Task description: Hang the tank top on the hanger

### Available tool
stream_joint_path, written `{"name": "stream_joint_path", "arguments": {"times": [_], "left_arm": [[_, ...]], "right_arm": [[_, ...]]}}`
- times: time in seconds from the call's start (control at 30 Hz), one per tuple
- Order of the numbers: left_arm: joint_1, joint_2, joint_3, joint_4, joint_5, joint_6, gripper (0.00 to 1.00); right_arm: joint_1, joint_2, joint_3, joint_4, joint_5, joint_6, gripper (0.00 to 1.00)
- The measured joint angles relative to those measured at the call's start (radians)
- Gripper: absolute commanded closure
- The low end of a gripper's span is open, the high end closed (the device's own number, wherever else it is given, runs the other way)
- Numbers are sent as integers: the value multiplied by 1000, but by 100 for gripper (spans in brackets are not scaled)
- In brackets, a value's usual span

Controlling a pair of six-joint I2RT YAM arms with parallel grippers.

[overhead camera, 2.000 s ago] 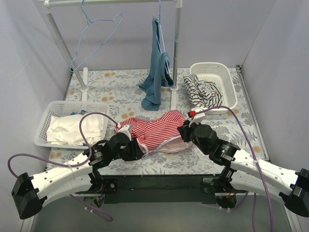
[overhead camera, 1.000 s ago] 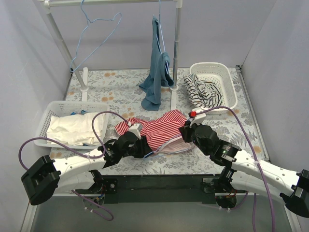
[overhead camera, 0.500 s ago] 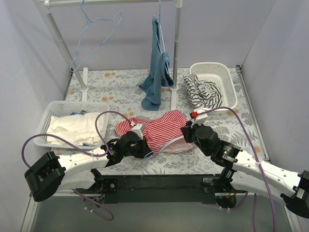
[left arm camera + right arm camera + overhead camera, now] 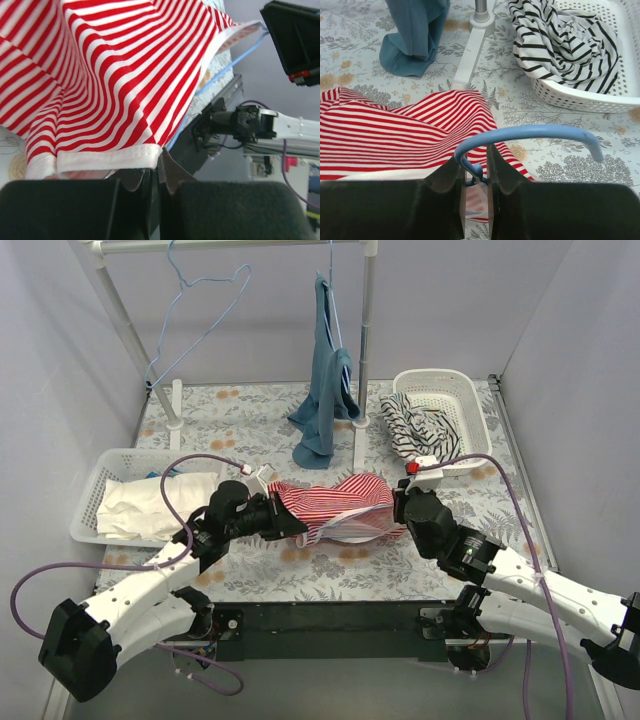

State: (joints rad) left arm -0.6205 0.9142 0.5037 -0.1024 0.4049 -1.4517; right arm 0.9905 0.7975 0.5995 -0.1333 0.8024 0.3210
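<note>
The red-and-white striped tank top (image 4: 335, 506) hangs lifted between my two grippers above the table's middle. My left gripper (image 4: 285, 518) is shut on its white-trimmed hem, seen close in the left wrist view (image 4: 115, 157). My right gripper (image 4: 402, 510) is shut on the neck of a light-blue hanger (image 4: 530, 135), whose hook curves over the fingers. The hanger's wire shows under the cloth (image 4: 225, 67). The tank top lies in front of the right fingers (image 4: 395, 135).
A white basket with white cloth (image 4: 95, 485) stands at left. Another white basket (image 4: 470, 405) holds a black-and-white striped garment (image 4: 570, 45). A teal-blue garment (image 4: 325, 390) hangs from the rack at the back. A spare blue hanger (image 4: 200, 310) hangs on the rail.
My left gripper has risen and moved back, lifting the tank top's hem off the table. The right gripper has moved slightly back with the hanger. The cloth now stretches between them.
</note>
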Motion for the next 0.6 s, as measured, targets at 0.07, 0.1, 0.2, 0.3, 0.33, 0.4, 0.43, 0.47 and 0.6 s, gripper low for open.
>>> {"name": "stream_joint_path", "arguments": {"times": [0.07,0.1,0.2,0.3,0.33,0.4,0.43,0.47,0.6], "left_arm": [[21,0,6,-6,53,-6,100],[33,-2,6,-8,85,-10,100],[69,-5,6,-11,154,-24,100],[97,-16,6,-11,213,-42,100],[104,-20,6,-11,230,-49,100],[121,-27,6,-10,263,-67,100],[126,-30,6,-9,274,-77,100],[134,-34,6,-6,287,-91,100],[158,-49,6,26,332,-157,100]], "right_arm": [[0,3,16,-5,22,-4,99],[0,5,24,-10,34,-5,99],[0,13,50,-31,68,-7,99],[0,22,66,-50,95,-8,99],[0,22,66,-51,103,-9,99],[0,21,66,-55,114,-10,99],[0,20,66,-57,118,-10,99],[0,18,66,-60,121,-10,99],[0,6,66,-66,131,-10,99]]}}
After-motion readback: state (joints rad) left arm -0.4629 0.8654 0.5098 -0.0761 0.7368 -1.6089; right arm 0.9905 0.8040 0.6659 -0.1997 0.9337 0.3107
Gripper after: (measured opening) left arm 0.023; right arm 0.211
